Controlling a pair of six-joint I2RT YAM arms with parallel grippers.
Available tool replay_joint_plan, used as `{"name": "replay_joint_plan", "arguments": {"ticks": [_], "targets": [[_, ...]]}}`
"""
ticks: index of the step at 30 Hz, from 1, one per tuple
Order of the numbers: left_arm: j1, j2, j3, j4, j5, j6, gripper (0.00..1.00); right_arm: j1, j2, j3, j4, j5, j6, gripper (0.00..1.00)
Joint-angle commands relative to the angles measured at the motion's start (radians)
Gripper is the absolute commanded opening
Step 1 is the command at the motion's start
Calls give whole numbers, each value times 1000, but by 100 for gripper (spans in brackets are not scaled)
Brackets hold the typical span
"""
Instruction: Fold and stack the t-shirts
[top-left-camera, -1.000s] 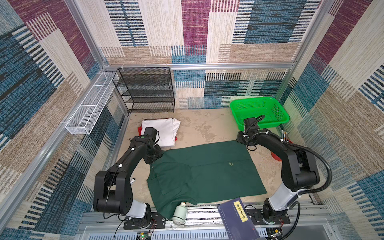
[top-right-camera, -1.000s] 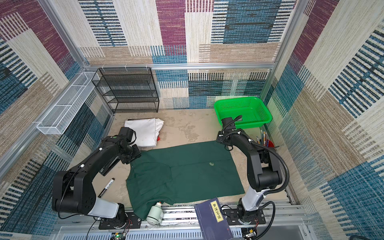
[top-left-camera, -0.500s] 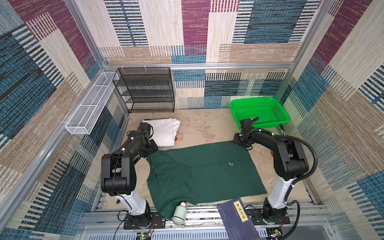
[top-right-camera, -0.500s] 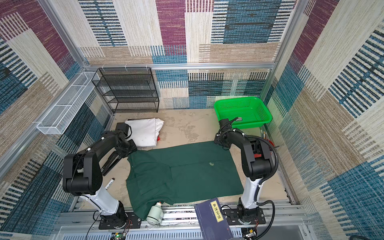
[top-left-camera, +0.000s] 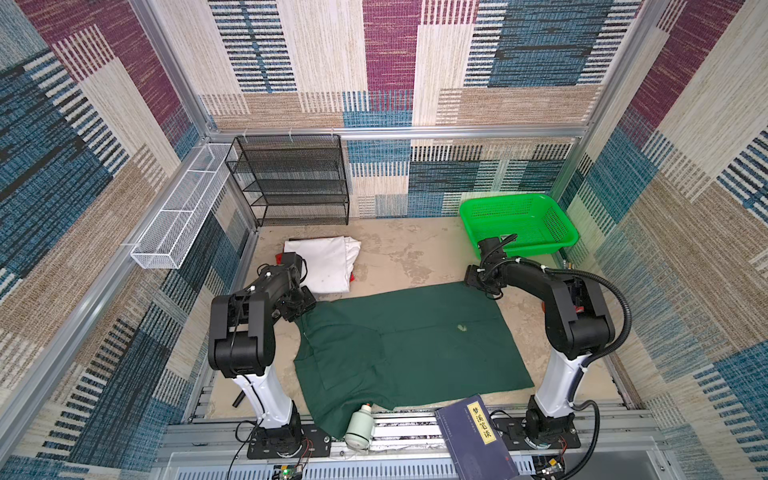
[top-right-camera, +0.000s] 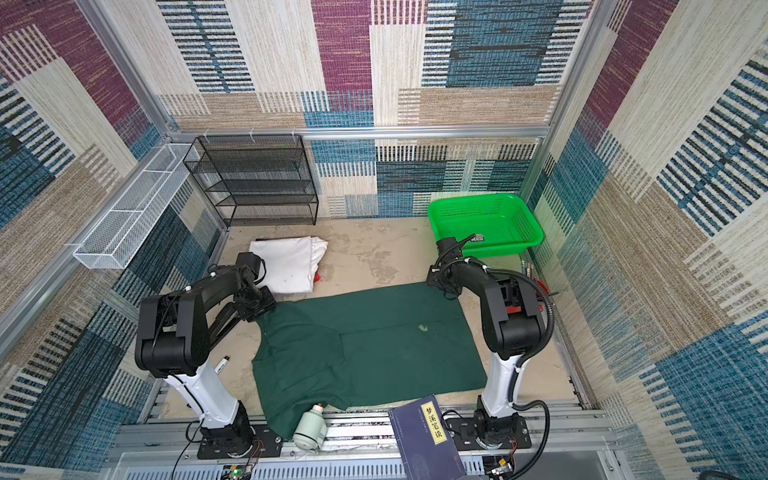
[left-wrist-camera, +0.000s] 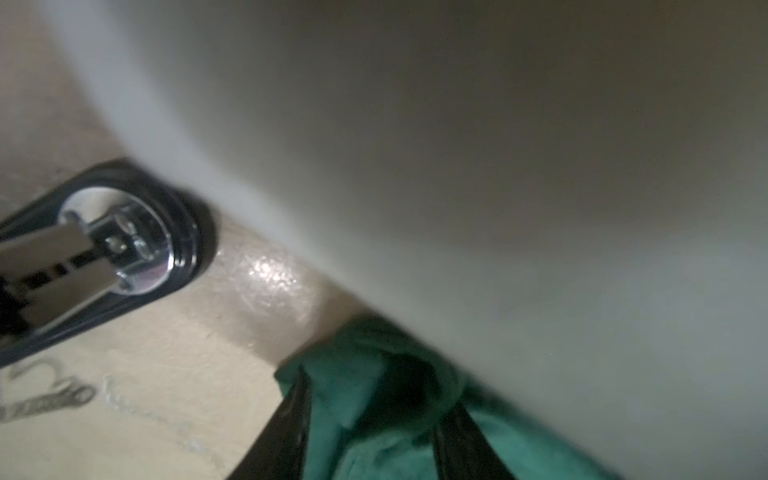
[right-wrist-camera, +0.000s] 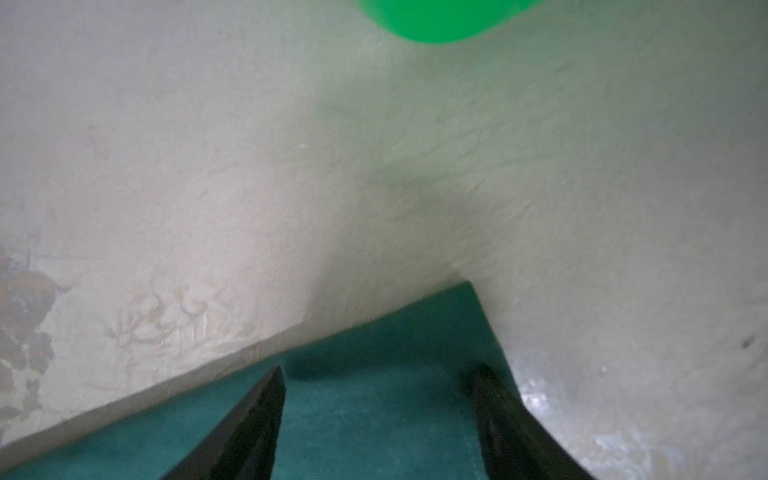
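A dark green t-shirt (top-left-camera: 415, 345) (top-right-camera: 374, 345) lies spread flat in the middle of the table in both top views. My left gripper (top-left-camera: 305, 305) (top-right-camera: 266, 307) sits low at its far left corner. In the left wrist view the gripper (left-wrist-camera: 374, 399) has a hump of green cloth (left-wrist-camera: 361, 374) bunched between its fingers. My right gripper (top-left-camera: 478, 282) (right-wrist-camera: 380, 378) stands open over the far right corner, where the cloth (right-wrist-camera: 374, 415) lies flat between the fingers. A folded white t-shirt (top-left-camera: 324, 262) lies behind the left gripper, with a red one (top-left-camera: 352, 276) peeking out beneath it.
A bright green basket (top-left-camera: 536, 249) stands at the back right, just behind the right gripper. A black mesh rack (top-left-camera: 291, 178) lines the back wall and a white wire basket (top-left-camera: 178, 224) the left wall. A pale bottle (top-left-camera: 360, 428) and a blue book (top-left-camera: 478, 436) lie at the front edge.
The right jaws have opened wider at the far right corner. The left arm has lowered its elbow while its gripper stayed at the far left corner. The shirt has barely shifted.
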Motion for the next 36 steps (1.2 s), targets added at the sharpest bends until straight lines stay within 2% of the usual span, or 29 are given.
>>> {"name": "replay_joint_plan", "arguments": {"ticks": [1,6,13,15,17,20,24,31,36], "targets": [[2,14,-20,-46,-33,-34,37,-8,11,-3,-11,20,26,74],[2,3,-63,-33,-21,-41,27,-20,15,-13,0,9,34,77],[2,-7,-101,-18,13,-28,2,-21,26,-9,0,21,24,77],[2,-18,-111,-17,16,-24,0,-21,29,-11,-2,20,20,76],[2,-33,-118,-18,15,-23,0,-21,34,-11,-3,12,17,70],[2,-53,-120,-18,16,-17,0,-21,40,-13,-5,-7,12,57],[2,-73,-120,-27,27,-12,0,-21,29,-20,-3,-13,14,32],[2,-123,-152,-26,55,-4,0,-21,-1,-40,0,-18,16,1],[2,-188,-166,-49,66,11,0,-21,-51,-96,-9,-20,32,0]]}}
